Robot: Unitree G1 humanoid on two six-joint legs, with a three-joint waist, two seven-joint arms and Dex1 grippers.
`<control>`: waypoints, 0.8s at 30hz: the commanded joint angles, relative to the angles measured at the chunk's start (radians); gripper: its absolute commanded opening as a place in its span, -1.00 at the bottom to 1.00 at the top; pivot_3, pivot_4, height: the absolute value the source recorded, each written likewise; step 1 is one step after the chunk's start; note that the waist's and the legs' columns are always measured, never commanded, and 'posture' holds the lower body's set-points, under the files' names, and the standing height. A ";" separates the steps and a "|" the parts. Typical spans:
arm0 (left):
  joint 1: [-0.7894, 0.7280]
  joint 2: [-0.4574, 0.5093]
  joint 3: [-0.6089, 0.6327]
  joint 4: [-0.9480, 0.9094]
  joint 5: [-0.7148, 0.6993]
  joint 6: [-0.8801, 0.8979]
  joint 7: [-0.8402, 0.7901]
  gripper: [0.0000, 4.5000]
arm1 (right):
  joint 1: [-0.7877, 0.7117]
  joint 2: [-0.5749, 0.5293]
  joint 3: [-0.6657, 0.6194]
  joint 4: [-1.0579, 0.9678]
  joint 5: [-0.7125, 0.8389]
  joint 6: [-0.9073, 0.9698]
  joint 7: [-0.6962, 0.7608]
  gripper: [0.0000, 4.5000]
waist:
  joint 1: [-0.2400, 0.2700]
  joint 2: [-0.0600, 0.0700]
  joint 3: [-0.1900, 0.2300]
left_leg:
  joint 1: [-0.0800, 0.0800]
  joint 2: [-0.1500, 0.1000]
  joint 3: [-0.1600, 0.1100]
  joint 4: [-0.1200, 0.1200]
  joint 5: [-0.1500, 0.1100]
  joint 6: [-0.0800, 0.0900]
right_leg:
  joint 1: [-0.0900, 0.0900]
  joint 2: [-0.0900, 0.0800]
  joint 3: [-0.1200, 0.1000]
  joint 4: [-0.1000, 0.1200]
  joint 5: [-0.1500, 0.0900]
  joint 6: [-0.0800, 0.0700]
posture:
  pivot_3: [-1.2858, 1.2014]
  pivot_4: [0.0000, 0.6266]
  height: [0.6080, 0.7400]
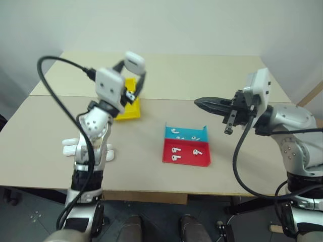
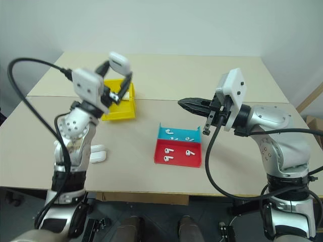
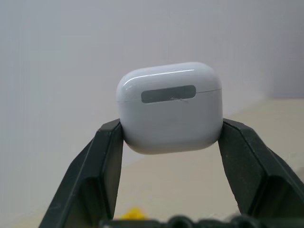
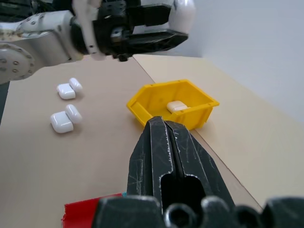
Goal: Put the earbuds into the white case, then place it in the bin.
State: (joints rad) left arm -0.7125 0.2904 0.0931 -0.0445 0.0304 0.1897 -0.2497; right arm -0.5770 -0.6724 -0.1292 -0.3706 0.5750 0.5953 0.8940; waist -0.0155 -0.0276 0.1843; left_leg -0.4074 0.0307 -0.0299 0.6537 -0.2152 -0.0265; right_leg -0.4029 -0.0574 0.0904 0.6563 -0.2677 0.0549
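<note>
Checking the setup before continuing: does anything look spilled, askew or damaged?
Nothing stands out. The earbuds lie inside the red and blue tray, one closed case sits in the yellow bin, and the left end effector holds another case closed.

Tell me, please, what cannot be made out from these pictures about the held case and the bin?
- Inside the white case: lid closed between the left gripper fingers, so any earbuds are hidden.
- Yellow bin floor: head views, blocked by the left arm; the right wrist view shows another case inside.
- Open cases on the table: contents too small.
</note>
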 commanded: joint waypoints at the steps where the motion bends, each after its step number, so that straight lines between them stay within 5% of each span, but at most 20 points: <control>1: -0.092 0.029 0.012 0.071 0.048 0.123 0.076 0.22 | 0.002 -0.010 -0.018 -0.034 0.022 0.011 -0.026 -1.00 | -0.001 0.000 0.000 | 0.000 0.000 0.000 0.000 0.000 0.000 | 0.000 0.000 0.000 0.000 0.000 0.000 | 0.03 -0.52 1.00; 12: -0.200 0.000 0.025 0.263 0.007 0.427 0.135 0.22 | 0.011 -0.046 0.018 -0.028 -0.014 0.021 -0.049 -1.00 | -0.001 0.000 0.000 | -0.001 0.000 0.000 -0.001 0.000 0.000 | -0.001 0.000 -0.001 0.000 0.000 0.000 | 0.03 -0.52 1.00; 19: -0.217 0.018 0.014 0.368 -0.002 0.437 0.116 0.22 | 0.023 -0.057 0.026 -0.043 -0.011 0.034 -0.067 -1.00 | 0.000 0.000 0.000 | -0.001 0.000 0.000 -0.001 0.000 0.000 | -0.001 0.000 0.000 0.000 0.000 0.000 | 0.03 -0.52 1.00; 24: -0.227 0.024 0.007 0.390 -0.012 0.383 0.090 0.97 | 0.033 -0.061 0.033 -0.054 -0.013 0.029 -0.074 -1.00 | 0.000 0.000 0.000 | -0.001 0.000 0.000 -0.001 0.000 0.000 | -0.001 0.000 0.000 0.000 0.000 0.000 | 0.03 -0.52 1.00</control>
State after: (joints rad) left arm -0.8992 0.3038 0.0999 0.3578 0.0156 0.6084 -0.1670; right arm -0.5377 -0.7187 -0.0874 -0.3841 0.5626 0.6240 0.8258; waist -0.0158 -0.0278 0.1844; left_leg -0.4089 0.0305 -0.0301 0.6531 -0.2152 -0.0267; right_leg -0.4043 -0.0577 0.0899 0.6560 -0.2678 0.0550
